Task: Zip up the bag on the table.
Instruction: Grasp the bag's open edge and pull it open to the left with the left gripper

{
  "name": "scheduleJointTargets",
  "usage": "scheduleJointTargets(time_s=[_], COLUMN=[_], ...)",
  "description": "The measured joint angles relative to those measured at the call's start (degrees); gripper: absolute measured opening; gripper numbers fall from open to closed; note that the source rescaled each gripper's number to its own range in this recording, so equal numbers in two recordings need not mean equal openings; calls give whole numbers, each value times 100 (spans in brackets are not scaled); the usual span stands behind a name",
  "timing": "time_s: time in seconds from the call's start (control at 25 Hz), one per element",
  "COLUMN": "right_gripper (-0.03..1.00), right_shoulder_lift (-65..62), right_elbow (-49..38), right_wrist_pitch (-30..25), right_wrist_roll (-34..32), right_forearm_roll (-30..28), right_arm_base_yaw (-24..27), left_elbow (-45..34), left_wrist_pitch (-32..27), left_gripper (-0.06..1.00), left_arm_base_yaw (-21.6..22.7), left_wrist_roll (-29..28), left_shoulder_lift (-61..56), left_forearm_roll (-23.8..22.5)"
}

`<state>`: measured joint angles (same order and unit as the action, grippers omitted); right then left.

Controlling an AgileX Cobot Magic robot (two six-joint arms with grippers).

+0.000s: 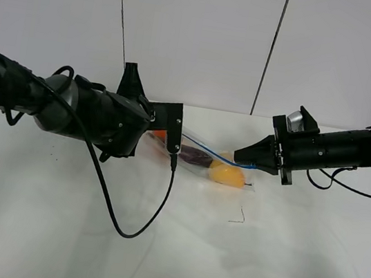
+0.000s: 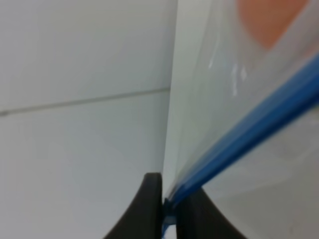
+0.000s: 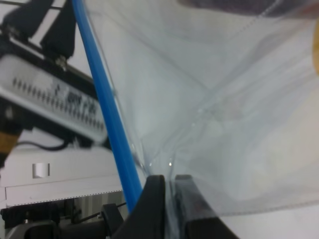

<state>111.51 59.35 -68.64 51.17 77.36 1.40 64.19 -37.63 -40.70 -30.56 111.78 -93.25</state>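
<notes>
The clear bag (image 1: pixel 203 159) hangs just above the white table (image 1: pixel 278 265), stretched between both grippers. An orange (image 1: pixel 160 135), a purple eggplant (image 1: pixel 195 156) and a yellow pear (image 1: pixel 227 175) show through it. Its blue zipper strip (image 1: pixel 214 154) runs taut from gripper to gripper. My left gripper (image 1: pixel 176 145) is shut on the strip's left end; in the left wrist view the gripper (image 2: pixel 167 211) pinches the blue strip (image 2: pixel 249 129). My right gripper (image 1: pixel 240 155) is shut on the bag's right end; in the right wrist view the gripper (image 3: pixel 171 199) pinches the clear plastic next to the blue strip (image 3: pixel 107 114).
The left arm's black cable (image 1: pixel 131 232) loops down onto the table in front of the bag. A small dark mark (image 1: pixel 237 217) lies on the table right of the loop. White wall panels (image 1: pixel 201 36) stand behind the table.
</notes>
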Motion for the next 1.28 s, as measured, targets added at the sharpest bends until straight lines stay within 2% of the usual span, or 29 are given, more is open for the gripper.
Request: scheduleJointTargets(time_s=[0.64,0.96,1.0,1.08,1.2,1.28], right_gripper=[0,0,0,0,0,0], right_shoulder_lift=[0,0,0,0,0,0], right_elbow=[0,0,0,0,0,0], right_wrist_pitch=[-13,-13,-18,-35,-41,-41], right_wrist_roll=[37,42,63,63,83,83], right_forearm_roll=[-1,23,-30,-150,-172,-172], right_arm_base_yaw=[0,0,0,16,16,16], left_elbow=[0,0,0,0,0,0], left_wrist_pitch=[234,275,199,-6,-185,-275], left_gripper=[0,3,7,24,57,74], left_arm_base_yaw=[466,490,502,556,578,578], left_wrist_roll=[0,-64,-68,-68,-75,-75], left_shoulder_lift=[0,0,0,0,0,0], left_forearm_roll=[23,23,46,156,311,337])
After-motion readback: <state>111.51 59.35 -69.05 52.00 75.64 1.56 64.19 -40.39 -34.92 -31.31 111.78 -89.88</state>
